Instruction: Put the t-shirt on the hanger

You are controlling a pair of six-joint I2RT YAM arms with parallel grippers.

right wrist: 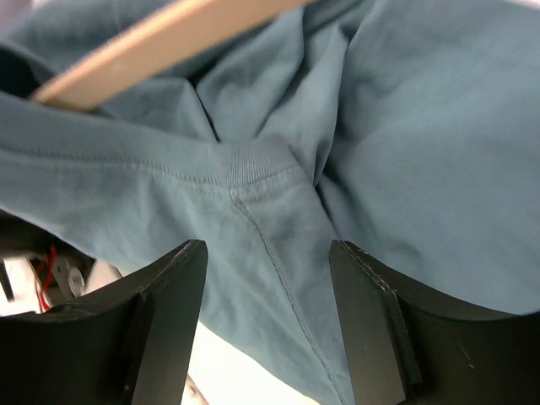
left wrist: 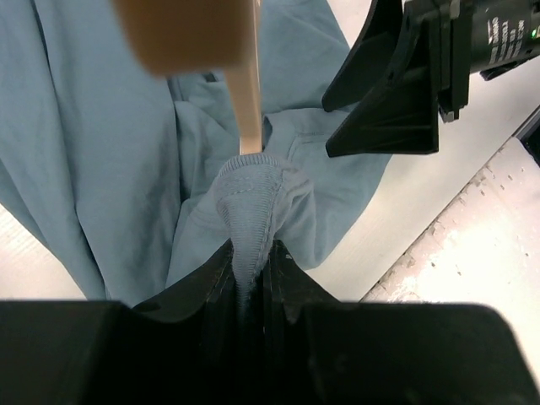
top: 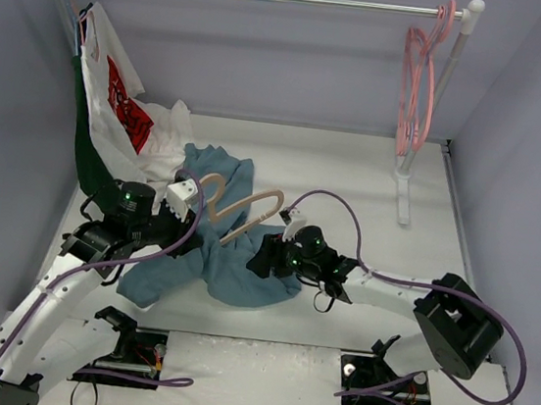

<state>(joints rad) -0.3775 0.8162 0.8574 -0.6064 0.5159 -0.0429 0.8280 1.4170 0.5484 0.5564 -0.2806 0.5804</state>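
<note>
The left claw (left wrist: 251,253) is pinching the t-shirt (left wrist: 84,143) by its collar, probably steadying it for the hanger (left wrist: 246,101) just beyond its tips; the right claw (right wrist: 267,278) is hovering open.

We read no txt anywhere. Tiny white lettering on a black casing (left wrist: 496,38), left wrist view, was too blurred; the red print on the white garment (top: 165,138) showed no letters we cd make out.
</note>
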